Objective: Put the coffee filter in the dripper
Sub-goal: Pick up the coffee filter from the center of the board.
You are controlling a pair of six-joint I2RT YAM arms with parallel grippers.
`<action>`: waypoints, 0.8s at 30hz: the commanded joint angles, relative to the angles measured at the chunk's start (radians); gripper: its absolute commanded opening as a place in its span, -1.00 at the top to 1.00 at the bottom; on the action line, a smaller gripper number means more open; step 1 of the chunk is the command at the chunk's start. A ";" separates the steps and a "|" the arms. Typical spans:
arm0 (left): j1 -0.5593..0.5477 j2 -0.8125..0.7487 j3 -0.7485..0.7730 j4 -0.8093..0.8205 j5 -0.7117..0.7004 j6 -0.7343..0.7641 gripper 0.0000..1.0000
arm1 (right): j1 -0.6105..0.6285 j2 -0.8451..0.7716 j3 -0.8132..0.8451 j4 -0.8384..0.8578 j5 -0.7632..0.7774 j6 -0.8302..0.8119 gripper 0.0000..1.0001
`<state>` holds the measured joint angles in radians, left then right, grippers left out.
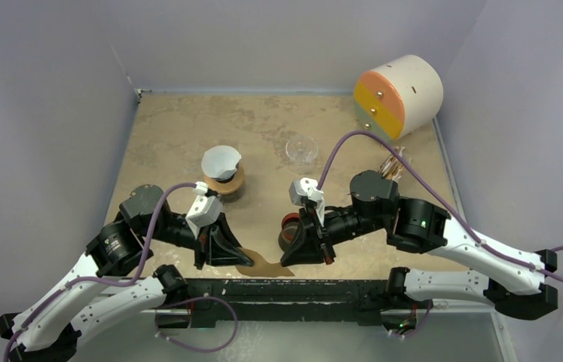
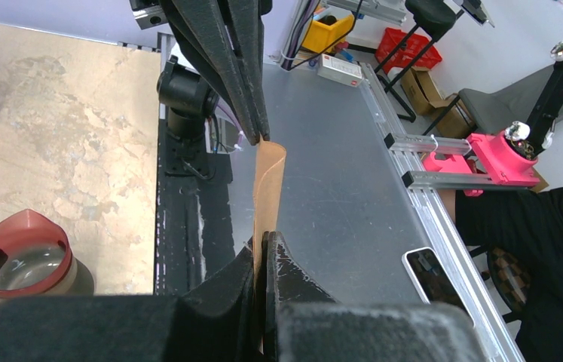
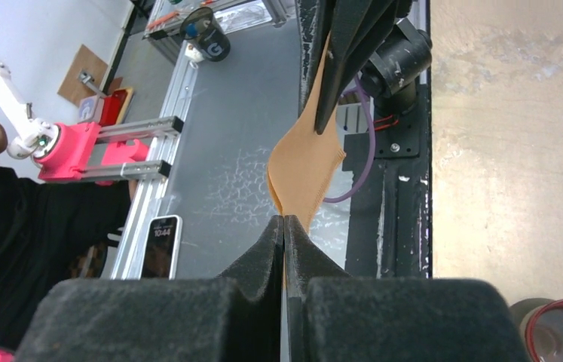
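The brown paper coffee filter (image 1: 264,264) hangs between my two grippers at the table's front edge. My left gripper (image 1: 242,258) is shut on one edge of it. My right gripper (image 1: 287,259) is shut on the opposite edge. In the left wrist view the filter (image 2: 269,185) runs from my left gripper (image 2: 265,243) up to the other arm's fingers (image 2: 244,83). In the right wrist view the filter (image 3: 304,170) bulges slightly open above my right gripper (image 3: 284,223). The dripper (image 1: 221,161), a white cone, stands on a wooden ring (image 1: 227,183) at mid-left, behind the left arm.
A dark red cup (image 1: 291,225) sits just behind the right gripper and also shows as the cup (image 2: 18,260). A clear glass cup (image 1: 301,148) stands mid-table. A cylinder with orange, yellow and green fronts (image 1: 399,94) lies at the back right. A phone (image 3: 159,245) lies on the metal bench beyond the front edge.
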<state>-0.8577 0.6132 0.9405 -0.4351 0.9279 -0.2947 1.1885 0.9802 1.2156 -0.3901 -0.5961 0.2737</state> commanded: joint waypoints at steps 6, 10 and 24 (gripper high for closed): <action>0.003 0.002 -0.004 0.002 -0.048 0.045 1.00 | 0.003 -0.025 -0.051 0.139 -0.113 0.060 1.00; 0.003 -0.015 -0.025 0.033 -0.064 0.060 1.00 | 0.003 -0.023 -0.110 0.250 -0.152 0.120 1.00; 0.003 -0.031 -0.053 0.084 -0.076 0.092 1.00 | 0.003 0.045 -0.290 0.663 -0.261 0.354 1.00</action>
<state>-0.8577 0.5949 0.9016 -0.4049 0.8577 -0.2371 1.1893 1.0176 0.9497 0.1051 -0.8078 0.5465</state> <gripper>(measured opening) 0.002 0.005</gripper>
